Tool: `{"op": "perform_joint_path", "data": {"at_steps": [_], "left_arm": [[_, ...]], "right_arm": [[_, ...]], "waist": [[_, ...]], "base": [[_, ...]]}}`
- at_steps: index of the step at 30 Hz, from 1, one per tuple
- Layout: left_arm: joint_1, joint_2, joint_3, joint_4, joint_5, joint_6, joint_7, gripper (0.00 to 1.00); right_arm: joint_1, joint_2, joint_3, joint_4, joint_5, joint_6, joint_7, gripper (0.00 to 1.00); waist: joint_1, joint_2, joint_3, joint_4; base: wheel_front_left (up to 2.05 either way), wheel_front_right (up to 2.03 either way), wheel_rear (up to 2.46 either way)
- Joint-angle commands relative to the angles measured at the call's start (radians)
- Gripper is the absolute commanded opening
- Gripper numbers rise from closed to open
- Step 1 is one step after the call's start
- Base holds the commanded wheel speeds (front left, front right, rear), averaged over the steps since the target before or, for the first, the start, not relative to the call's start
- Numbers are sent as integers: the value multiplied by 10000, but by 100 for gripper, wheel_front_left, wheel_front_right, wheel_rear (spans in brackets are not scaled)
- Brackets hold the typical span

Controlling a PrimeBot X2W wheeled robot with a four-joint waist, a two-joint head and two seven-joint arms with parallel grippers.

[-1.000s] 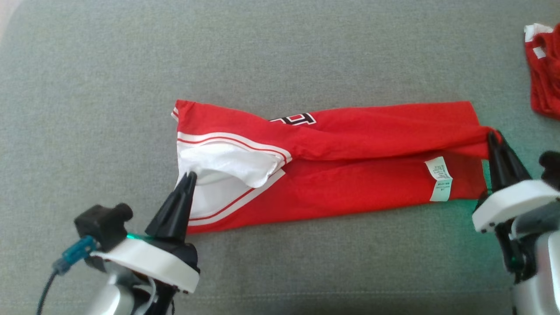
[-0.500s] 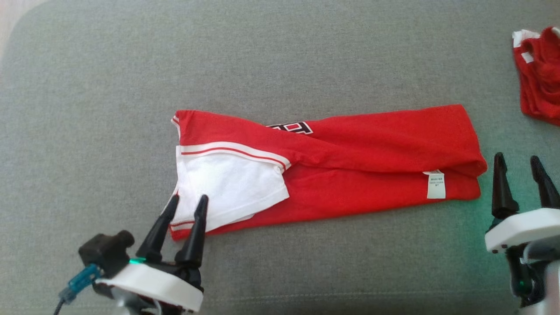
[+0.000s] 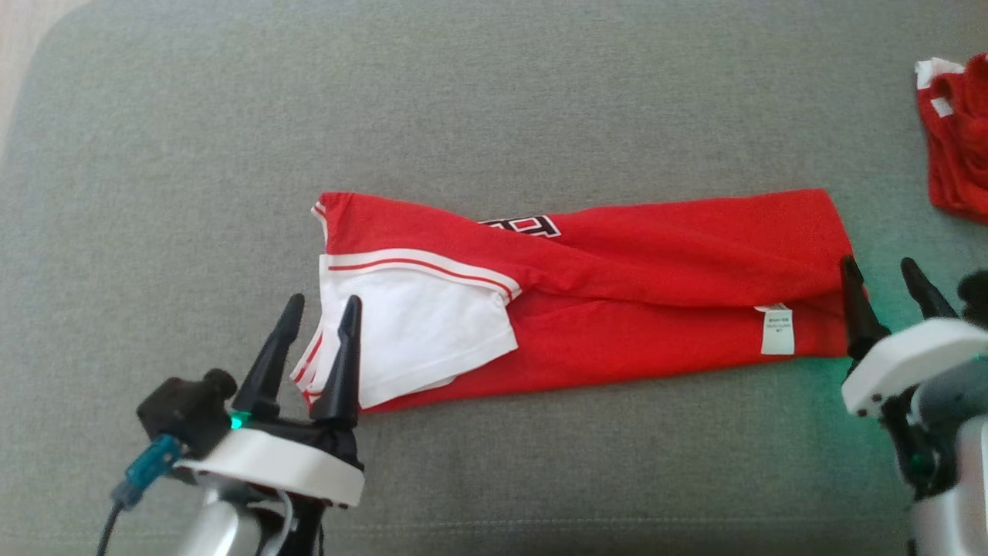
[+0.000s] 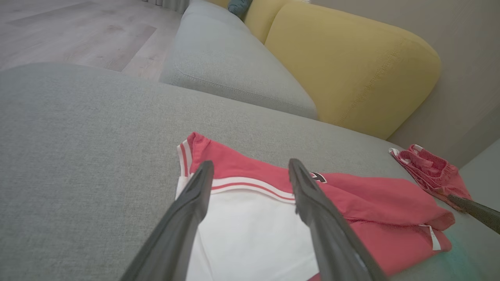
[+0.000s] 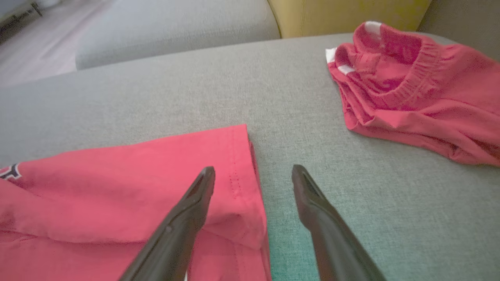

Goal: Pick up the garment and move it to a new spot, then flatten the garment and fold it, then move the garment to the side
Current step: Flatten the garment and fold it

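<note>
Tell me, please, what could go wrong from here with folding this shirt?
The red shirt lies in uneven layers, its white part sticking out by the open left hand: the next fold may come crooked. The open right hand, at the layered right edge, might pinch one layer only. A second red garment lies nearby, easy to snag.

Our right gripper (image 5: 253, 169) gapes over the red garment's (image 5: 129, 183) hem; crumpled shorts (image 5: 410, 97) lie apart on the cushion (image 5: 195, 89).
</note>
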Motion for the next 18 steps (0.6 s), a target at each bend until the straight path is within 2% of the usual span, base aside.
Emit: {"op": "perform_joint_path", "data": {"at_steps": [1, 9, 18], "left_arm": [[-309, 16, 259, -249, 81, 61, -94, 100], [-399, -45, 165, 36, 154, 30, -154, 100], [-394, -32, 136, 225, 205, -10, -221, 100]], "right_arm": [[-400, -312, 252, -229, 88, 65, 206, 100], [-708, -1061, 517, 622, 223, 65, 1907, 100], [-893, -1078, 694, 1585, 659, 65, 2676, 100]], "waist": [[0, 0, 7, 34], [0, 0, 28, 404], [0, 0, 23, 668]], "base": [[0, 0, 0], [0, 0, 0], [0, 0, 0]]}}
